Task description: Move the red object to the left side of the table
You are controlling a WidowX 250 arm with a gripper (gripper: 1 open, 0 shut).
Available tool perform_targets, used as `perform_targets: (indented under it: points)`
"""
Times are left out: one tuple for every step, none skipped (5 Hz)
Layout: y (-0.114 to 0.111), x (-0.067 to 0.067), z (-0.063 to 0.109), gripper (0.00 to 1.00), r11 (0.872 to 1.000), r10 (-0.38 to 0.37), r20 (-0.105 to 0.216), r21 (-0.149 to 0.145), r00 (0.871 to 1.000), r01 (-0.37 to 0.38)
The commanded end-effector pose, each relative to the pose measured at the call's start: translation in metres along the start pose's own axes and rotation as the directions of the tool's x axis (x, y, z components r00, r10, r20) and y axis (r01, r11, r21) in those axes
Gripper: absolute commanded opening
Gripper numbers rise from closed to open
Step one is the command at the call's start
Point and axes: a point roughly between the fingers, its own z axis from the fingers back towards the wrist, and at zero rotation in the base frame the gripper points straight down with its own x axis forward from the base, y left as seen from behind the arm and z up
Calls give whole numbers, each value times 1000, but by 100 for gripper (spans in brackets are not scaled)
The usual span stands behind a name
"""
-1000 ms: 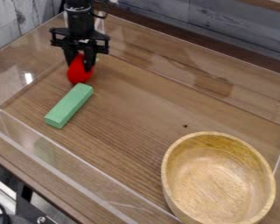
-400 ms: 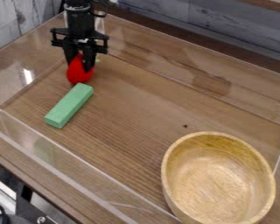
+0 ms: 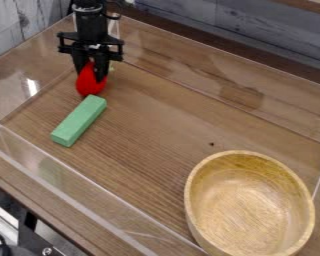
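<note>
The red object [image 3: 89, 83], a small rounded bright red toy, sits low over the brown wood-grain table [image 3: 190, 110] at the far left, near the back acrylic wall. My black gripper [image 3: 92, 72] points down from above and is shut on the toy's upper part, so only its lower half shows below the fingers. Whether the toy rests on the tabletop or hangs just above it I cannot tell.
A flat green rectangular block [image 3: 79, 120] lies just in front of the red toy. A large wooden bowl [image 3: 250, 204] stands at the front right corner. Low clear acrylic walls [image 3: 29, 95] edge the table.
</note>
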Motion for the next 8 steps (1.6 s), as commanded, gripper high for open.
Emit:
perform_targets:
  points:
    - [8, 10, 17, 0, 1000, 17, 60, 19, 998, -18]
    - [7, 9, 17, 0, 1000, 22, 67, 21, 998, -23]
    - [4, 8, 17, 0, 999, 27, 74, 25, 997, -29]
    - [2, 7, 17, 0, 999, 28, 78, 28, 997, -30]
    - [1, 6, 16, 0, 999, 29, 82, 32, 996, -32]
    - [1, 6, 16, 0, 999, 30, 86, 36, 996, -33]
    - [1, 5, 15, 0, 999, 29, 90, 37, 996, -32]
    - [1, 5, 15, 0, 999, 29, 94, 38, 995, -32]
